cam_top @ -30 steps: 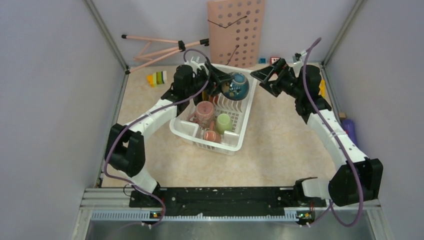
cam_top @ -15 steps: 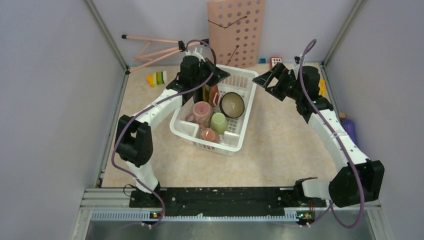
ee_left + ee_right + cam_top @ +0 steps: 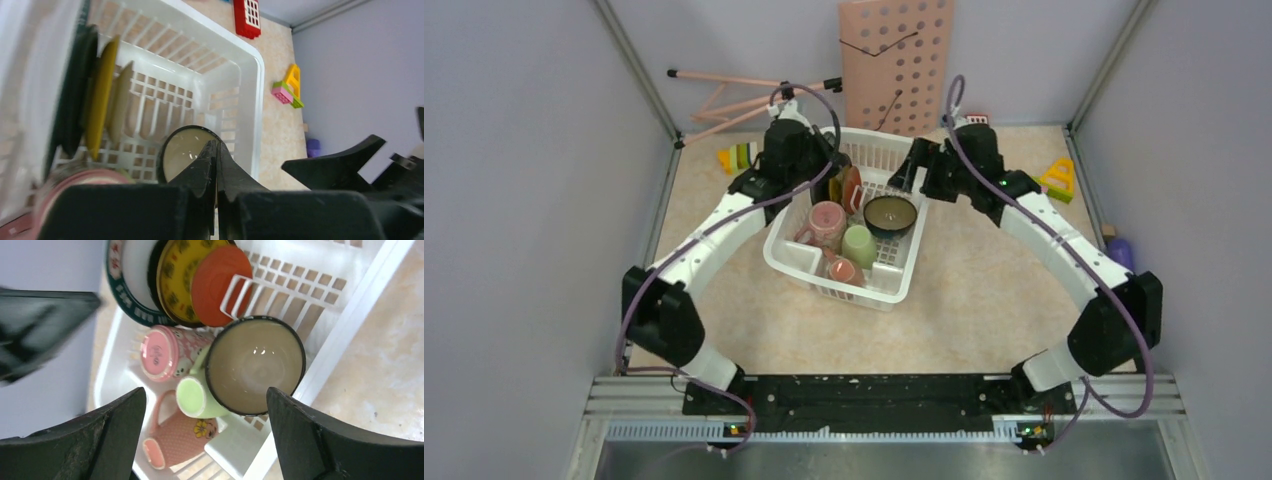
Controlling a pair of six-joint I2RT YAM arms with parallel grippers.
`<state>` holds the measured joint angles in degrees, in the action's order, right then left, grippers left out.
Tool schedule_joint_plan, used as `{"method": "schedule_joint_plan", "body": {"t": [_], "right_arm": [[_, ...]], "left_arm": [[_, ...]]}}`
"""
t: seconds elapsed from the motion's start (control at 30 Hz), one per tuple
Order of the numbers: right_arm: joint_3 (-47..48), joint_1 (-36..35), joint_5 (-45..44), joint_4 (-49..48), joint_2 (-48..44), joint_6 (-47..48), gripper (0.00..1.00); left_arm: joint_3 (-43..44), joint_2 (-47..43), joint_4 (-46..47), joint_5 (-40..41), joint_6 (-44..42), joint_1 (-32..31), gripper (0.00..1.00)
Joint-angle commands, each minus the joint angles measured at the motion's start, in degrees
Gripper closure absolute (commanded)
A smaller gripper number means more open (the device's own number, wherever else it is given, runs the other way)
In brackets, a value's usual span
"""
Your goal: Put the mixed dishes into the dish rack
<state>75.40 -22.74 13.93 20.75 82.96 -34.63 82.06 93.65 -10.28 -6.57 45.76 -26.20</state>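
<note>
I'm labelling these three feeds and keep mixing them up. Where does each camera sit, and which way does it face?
Top external: above and behind the bases, looking down at the dish rack; both arms show whole.
Left wrist: on the left arm, looking along the shut left gripper into the dish rack.
Right wrist: looking down into the dish rack between the open right gripper fingers.
Shared: all three show the bowl.

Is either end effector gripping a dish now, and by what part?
Nothing is held. The left end effector is shut empty; the right end effector hangs open above the dark-rimmed bowl in the white plastic dish rack.
</note>
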Motion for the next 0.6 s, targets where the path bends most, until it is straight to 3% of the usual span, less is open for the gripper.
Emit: {"method": "schedule_joint_plan", "body": {"t": [0.0, 0.17, 0.27, 0.33, 0.57], "right_arm": [[7.91, -6.87, -10.51, 6.26, 4.3, 8.58, 0.15], [17.87, -11.66, -8.25, 16.63, 13.34, 25.38, 0.31], [20.83, -13.15, -7.37, 19.42, 16.68, 33.38, 0.39], [21.76, -13.9, -6.87, 20.62, 17.82, 38.92, 0.42], [17.28, -14.17, -1.24, 18.3, 18.42, 52.88, 0.45]], "left_arm": [[-5.56, -13.34, -0.53, 11.46, -8.48, 0.57, 0.96], [-12.55, -21.13, -4.73, 10.94, -13.49, 4.21, 0.88], [-14.59, -21.79, -8.36, 4.81, -12.25, 8.06, 0.88], [-16.03, -22.28, -10.11, 0.01, -11.83, 10.47, 0.87], [-23.43, -29.13, -9.2, -4.57, -10.48, 11.61, 0.84]]}}
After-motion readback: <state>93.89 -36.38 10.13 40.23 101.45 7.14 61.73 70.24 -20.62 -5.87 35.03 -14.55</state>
